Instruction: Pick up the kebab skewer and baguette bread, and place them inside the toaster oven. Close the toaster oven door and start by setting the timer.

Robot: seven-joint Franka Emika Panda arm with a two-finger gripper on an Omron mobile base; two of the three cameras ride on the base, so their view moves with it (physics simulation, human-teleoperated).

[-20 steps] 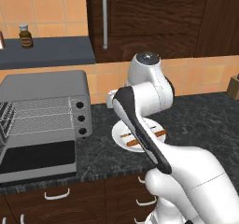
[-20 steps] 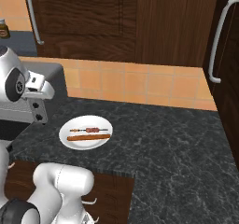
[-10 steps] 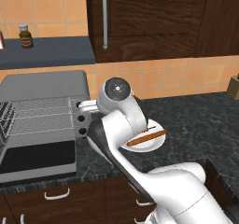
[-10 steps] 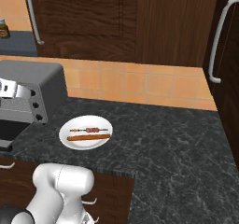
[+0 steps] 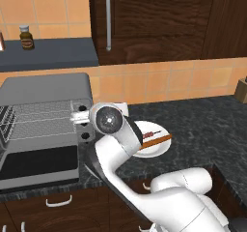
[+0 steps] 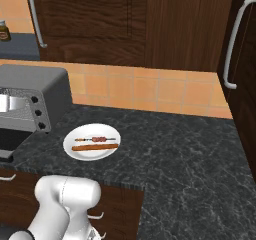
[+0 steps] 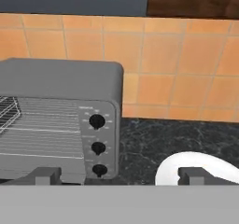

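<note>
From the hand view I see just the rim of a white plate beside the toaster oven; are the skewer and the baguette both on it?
Observer: Yes, the kebab skewer and the baguette bread both lie on the white plate.
Operator: Thank you; which of them is nearer the wall?
Observer: The skewer; the baguette lies beside it, toward the counter's front edge.
Operator: And is the toaster oven door open?
Observer: Yes, the toaster oven door is folded down in front of the toaster oven.
</note>
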